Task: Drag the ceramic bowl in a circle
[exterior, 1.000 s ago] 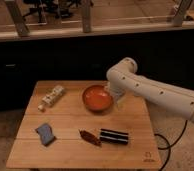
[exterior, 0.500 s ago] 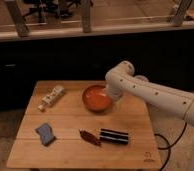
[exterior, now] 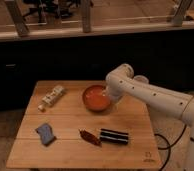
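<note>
Scene: I am looking down at a pale wooden desk [exterior: 65, 117] that fills the lower half of the frame, with a dark wall and a railing behind it.
Ceramic bowl: the orange-red ceramic bowl [exterior: 94, 97] sits upright on the desk just below the centre of the frame, toward the back edge.
Pincer: the pincer [exterior: 111, 99] is low over the bowl's right rim with its jaws spread. I cannot tell whether a finger touches the rim or dips inside it.
Arm: the white arm [exterior: 155, 97] comes in from the right edge, bends at an elbow above the bowl and drops to the rim, hiding the bowl's right side.
Behind the arm: a small white cup [exterior: 140, 79] peeks over the arm, right of the elbow. Its base is hidden.
Left of the bowl: a pale bottle-shaped item [exterior: 52, 96] lies on its side at a slant in the upper left of the desk, apart from the bowl.
Lower left: a blue-grey pad [exterior: 45, 133] lies flat, well away from the bowl.
Below the bowl: a dark red wrapper-like thing [exterior: 90, 137] and a flat black bar [exterior: 114, 136] lie side by side, near the bowl's front but not touching it.
Lower right: a dark cable [exterior: 162, 142] hangs off the desk edge.
</note>
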Robot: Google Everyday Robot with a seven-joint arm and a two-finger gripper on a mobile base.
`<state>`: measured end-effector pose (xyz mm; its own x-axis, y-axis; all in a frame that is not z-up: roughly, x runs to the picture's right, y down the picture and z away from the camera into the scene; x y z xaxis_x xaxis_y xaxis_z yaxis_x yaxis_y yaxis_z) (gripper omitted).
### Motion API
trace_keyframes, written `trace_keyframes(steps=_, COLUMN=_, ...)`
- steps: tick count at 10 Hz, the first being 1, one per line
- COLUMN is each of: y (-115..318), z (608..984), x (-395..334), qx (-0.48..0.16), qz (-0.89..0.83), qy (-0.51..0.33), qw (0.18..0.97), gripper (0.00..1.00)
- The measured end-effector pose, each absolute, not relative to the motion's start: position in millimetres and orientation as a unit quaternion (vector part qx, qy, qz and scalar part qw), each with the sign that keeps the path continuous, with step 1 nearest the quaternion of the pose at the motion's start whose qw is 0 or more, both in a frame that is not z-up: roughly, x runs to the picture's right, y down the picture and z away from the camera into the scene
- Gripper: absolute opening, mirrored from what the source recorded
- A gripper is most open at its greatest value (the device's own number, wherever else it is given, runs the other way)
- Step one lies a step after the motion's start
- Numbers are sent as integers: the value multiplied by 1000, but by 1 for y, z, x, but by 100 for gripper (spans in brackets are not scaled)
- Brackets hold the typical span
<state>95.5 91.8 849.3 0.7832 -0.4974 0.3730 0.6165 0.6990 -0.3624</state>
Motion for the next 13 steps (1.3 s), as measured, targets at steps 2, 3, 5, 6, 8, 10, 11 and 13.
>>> trace_keyframes(steps=2, y=96, z=855, x=92, qx=-241, qz=-315, qy=-132, qw=908, gripper=80)
trace_keyframes(steps=3, y=97, z=857, x=92, qx=-241, qz=-318, qy=-135, qw=907, gripper=80)
trace_keyframes(steps=5, y=102, z=864, x=93, qx=-244, qz=-324, qy=-141, qw=903, gripper=80)
trace_keyframes(steps=6, y=104, z=866, x=94, qx=-245, qz=-325, qy=-145, qw=902, gripper=80)
trace_keyframes(steps=8, y=107, z=871, x=93, qx=-247, qz=-328, qy=-151, qw=899, gripper=80)
trace_keyframes(steps=10, y=108, z=875, x=90, qx=-249, qz=-333, qy=-157, qw=896, gripper=80)
trace_keyframes(steps=11, y=110, z=878, x=90, qx=-251, qz=-334, qy=-159, qw=894, gripper=80)
trace_keyframes(steps=13, y=113, z=881, x=90, qx=-253, qz=-336, qy=-162, qw=893, gripper=80)
